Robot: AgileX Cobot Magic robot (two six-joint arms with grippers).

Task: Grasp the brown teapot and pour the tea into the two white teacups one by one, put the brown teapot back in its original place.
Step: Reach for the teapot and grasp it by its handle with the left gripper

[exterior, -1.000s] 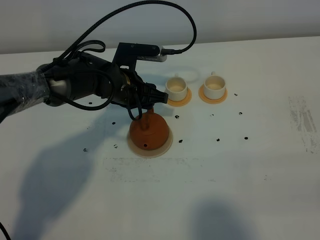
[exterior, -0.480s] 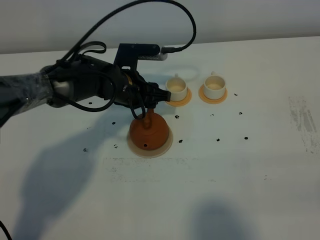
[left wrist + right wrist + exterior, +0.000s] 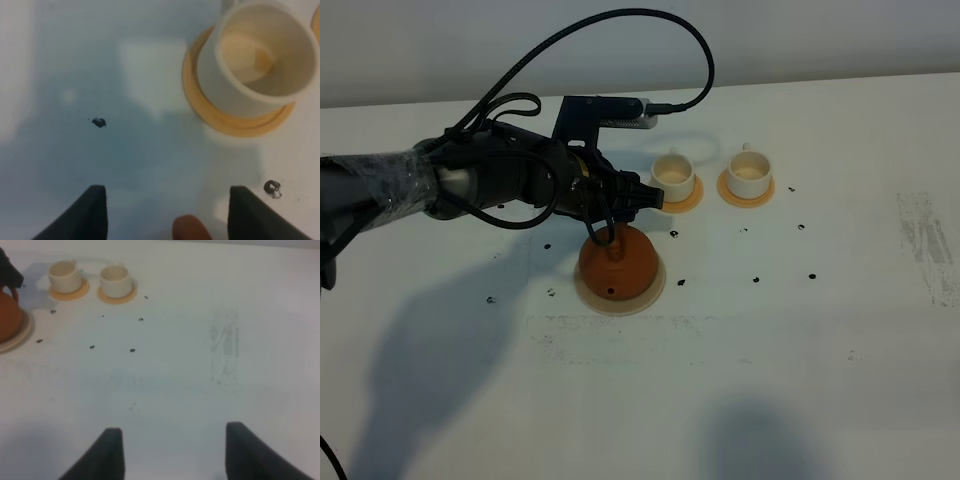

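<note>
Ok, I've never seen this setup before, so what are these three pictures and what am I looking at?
It is a robot with two arms, each ending in a claw. The wide picture comes from a camera mounted high above the white table. It shows the left claw close above the brown teapot, which sits on a pale disc. Beyond it stand the two white teacups, each on an orange coaster. The other two pictures come from a camera on each wrist, looking out past its claw. Both claws are open and hold nothing; the right claw is well away from the teapot.
</note>
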